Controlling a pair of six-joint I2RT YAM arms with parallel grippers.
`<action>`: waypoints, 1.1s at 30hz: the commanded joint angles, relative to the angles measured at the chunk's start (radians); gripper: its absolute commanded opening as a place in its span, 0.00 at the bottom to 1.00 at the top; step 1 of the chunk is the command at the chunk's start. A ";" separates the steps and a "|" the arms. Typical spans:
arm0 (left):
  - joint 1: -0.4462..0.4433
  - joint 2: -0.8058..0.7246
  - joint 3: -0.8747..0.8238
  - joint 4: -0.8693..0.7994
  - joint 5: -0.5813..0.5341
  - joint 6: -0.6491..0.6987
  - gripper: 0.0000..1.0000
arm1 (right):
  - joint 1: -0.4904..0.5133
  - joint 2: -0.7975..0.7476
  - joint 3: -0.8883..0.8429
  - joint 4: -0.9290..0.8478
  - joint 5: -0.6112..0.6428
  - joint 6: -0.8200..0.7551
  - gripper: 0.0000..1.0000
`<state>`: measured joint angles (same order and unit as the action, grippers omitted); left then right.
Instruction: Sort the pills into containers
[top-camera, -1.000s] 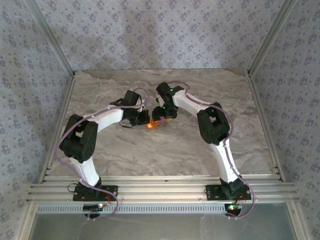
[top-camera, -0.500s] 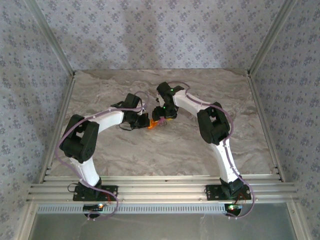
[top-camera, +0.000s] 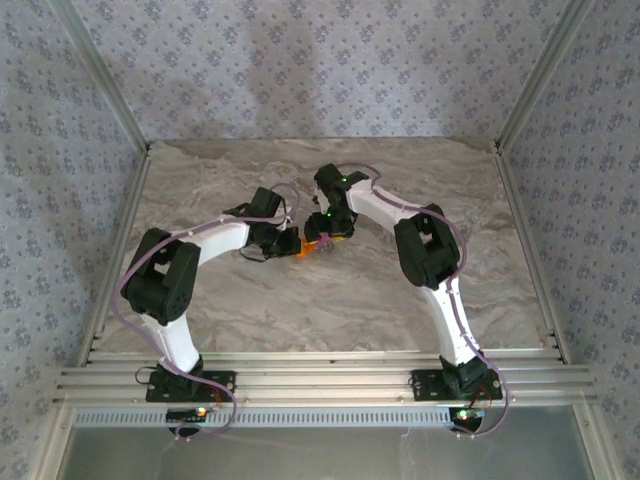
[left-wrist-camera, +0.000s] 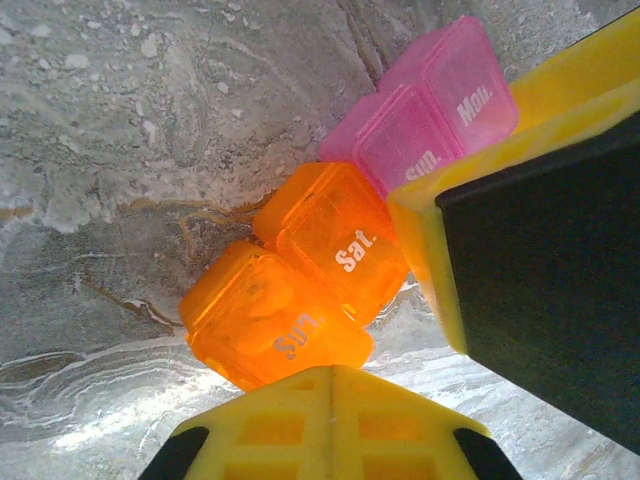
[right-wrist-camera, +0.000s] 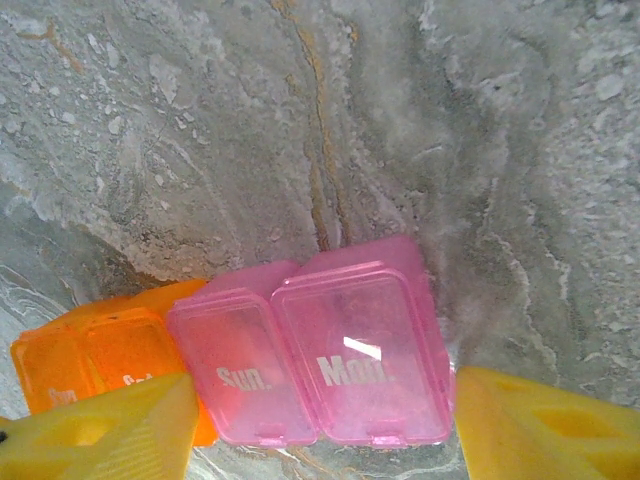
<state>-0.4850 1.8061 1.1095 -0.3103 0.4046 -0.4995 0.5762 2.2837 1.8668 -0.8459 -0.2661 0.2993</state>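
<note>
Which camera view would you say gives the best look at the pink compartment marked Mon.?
The right wrist view: the Mon. compartment faces the camera, its lid and label plain. The left wrist view shows it slanted near the top, label smaller. From the top external view the strip is just a tiny coloured speck.

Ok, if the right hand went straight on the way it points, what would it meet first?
The right hand would likely meet the pink compartments marked Sun. and Mon. first, then the table; depth unclear.
</note>
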 joint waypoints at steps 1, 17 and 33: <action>-0.011 0.025 0.003 0.004 0.005 0.001 0.00 | -0.010 0.045 -0.009 -0.040 0.026 0.023 0.69; -0.019 0.055 0.013 -0.011 -0.031 0.022 0.00 | -0.017 0.053 -0.002 -0.046 0.021 0.027 0.69; -0.014 0.021 0.093 -0.038 -0.056 0.071 0.08 | -0.028 0.064 0.046 -0.074 0.011 0.031 0.69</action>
<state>-0.4976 1.8420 1.1698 -0.3378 0.3607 -0.4557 0.5632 2.3062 1.8965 -0.8696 -0.3016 0.3069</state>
